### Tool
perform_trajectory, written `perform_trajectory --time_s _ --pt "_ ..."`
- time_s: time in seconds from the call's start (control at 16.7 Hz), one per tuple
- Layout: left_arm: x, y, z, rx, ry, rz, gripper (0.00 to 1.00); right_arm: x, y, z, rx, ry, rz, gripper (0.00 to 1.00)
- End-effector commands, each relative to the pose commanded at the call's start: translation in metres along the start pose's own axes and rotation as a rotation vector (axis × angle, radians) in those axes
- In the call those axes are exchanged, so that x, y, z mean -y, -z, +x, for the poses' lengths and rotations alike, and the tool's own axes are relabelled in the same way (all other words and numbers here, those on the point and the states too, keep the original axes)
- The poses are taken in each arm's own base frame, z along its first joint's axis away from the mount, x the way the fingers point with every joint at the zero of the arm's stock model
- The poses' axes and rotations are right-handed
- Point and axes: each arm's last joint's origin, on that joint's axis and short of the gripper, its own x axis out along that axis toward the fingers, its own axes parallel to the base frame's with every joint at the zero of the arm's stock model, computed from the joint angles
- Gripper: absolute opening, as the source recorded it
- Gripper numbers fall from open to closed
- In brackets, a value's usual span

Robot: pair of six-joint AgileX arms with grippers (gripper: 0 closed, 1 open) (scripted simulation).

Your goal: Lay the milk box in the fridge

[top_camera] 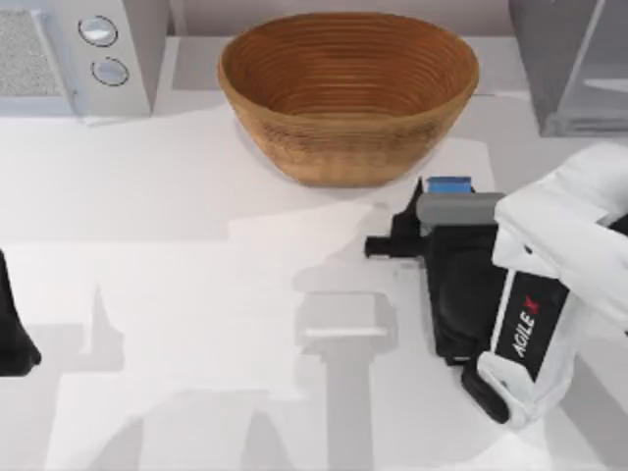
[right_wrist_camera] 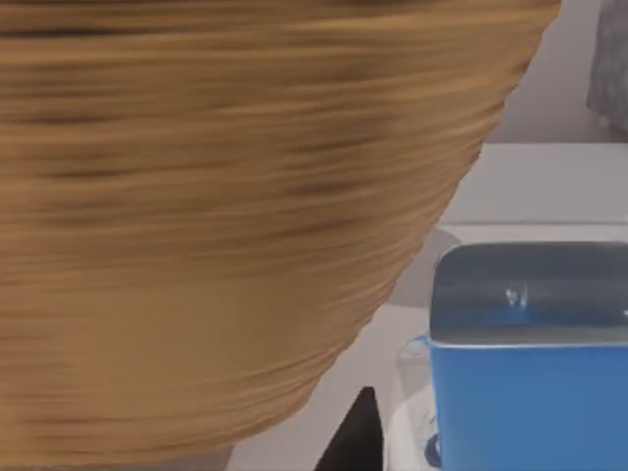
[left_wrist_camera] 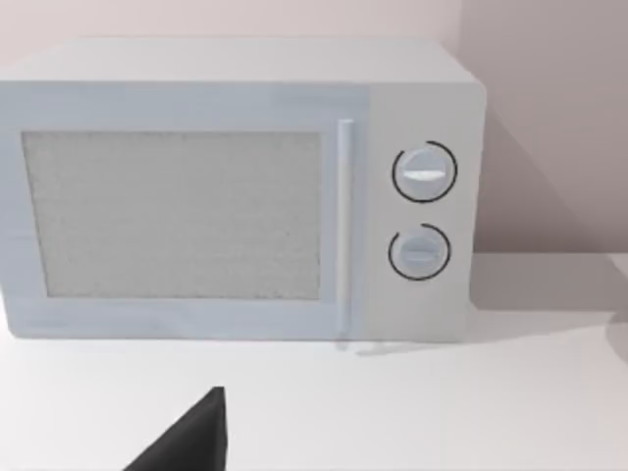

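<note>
Basket (right_wrist_camera: 226, 216) looms close w/ milk box (right_wrist_camera: 530, 392) just beside it in right gripper. Right jaws (top_camera: 432, 211) hold box, can't tell their spread. Left arm (top_camera: 12, 329) parked at left edge. Fridge (top_camera: 574, 69) back-right.

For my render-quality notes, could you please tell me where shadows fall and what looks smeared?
Top view: grey arm-shaped shadows cross the table, and the wicker basket shades the surface beneath its rim. Left wrist view: the microwave casts a soft shadow on the wall beside it. Right wrist view: the basket's weave smears into streaks, while the milk box looks crisper.
</note>
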Motion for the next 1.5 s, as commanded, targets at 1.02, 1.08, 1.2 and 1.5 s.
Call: perform_trajectory --time_s 1.02,1.08,1.2,1.5 --pt "0.0 0.0 0.0 0.0 0.0 0.0 1.0 -0.006 -0.142 -0.015 0.016 -0.055 0.021 0.0" --pt "0.0 0.0 0.0 0.0 0.0 0.0 1.0 -0.003 -0.146 -0.009 0.012 -0.03 0.013 0.0" --pt "0.0 0.0 0.0 0.0 0.0 0.0 1.0 0.0 -0.15 -0.001 0.003 -0.001 0.002 0.0" --pt "0.0 0.0 0.0 0.0 0.0 0.0 1.0 -0.001 -0.149 -0.001 -0.001 -0.005 0.001 0.0"
